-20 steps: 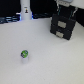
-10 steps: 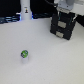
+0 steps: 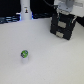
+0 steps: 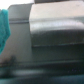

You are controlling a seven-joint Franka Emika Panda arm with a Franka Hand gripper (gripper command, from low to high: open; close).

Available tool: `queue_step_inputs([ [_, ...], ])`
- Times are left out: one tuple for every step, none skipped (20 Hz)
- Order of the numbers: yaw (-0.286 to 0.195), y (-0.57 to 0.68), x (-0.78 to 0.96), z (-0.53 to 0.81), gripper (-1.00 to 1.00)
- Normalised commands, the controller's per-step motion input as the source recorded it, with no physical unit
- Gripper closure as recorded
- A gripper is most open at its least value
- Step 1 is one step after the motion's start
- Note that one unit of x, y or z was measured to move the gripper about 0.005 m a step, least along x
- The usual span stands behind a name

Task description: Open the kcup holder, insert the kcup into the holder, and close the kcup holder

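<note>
- White tabletop [image 3: 45, 62] across most of the exterior view, dark clutter along the far edge.
- Black kcup holder [image 3: 64, 27] toward the exterior view's right, at the back; appears closed, drawer not visibly slid out (judged from a blurred frame).
- Gripper [image 3: 66, 8] directly above and against the holder's top, pale arm housing rising out of frame; fingers hidden behind it, so clenched or released cannot be told.
- Wrist view filled by a grey boxy surface with stepped edges [image 4: 57, 27], probably the holder seen very close; a teal patch [image 4: 5, 27] at one side, unidentified; no fingertips distinguishable.
- Kcup [image 3: 24, 53], 1 small pod with a green top, alone on the bare table, well apart from the holder and nearer the exterior view's left.
- White bottle-like object [image 3: 25, 11] at the back, well apart from both.
- Likely step: reaching for the drawer front to pull it open.
- Risks:
  - Pulling without a firm catch on the drawer could slide off, or drag the whole unit forward instead of opening it (nothing visible bracing it).
  - Pressing down on the top could jam the tray.
  - Opened drawer needs free table in front; plenty there, pod well out of its path.
- Room: wide open surface between holder and pod for the later carry; tightest spot at the holder's back, near the dark clutter.
</note>
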Motion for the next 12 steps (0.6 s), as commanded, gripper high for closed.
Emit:
queue_step_inputs([
  [-0.001,-0.24,-0.26,0.05,-1.0],
  [-0.001,-0.17,-0.17,0.0,-1.0],
  [0.0,-0.09,-0.01,0.0,-1.0],
  [0.0,0.01,-0.31,-0.36,-1.0],
  [0.003,0.01,-0.33,-0.41,-1.0],
  [0.006,0.03,-0.31,-0.44,-1.0],
  [-0.003,0.04,-0.29,-0.46,-1.0],
  [0.005,0.04,-0.29,-0.46,-1.0],
  [0.006,0.05,-0.29,-0.47,-1.0],
  [0.007,0.05,-0.3,-0.48,-1.0],
  [0.007,0.04,-0.3,-0.49,-1.0],
  [0.009,0.04,-0.31,-0.5,-1.0],
])
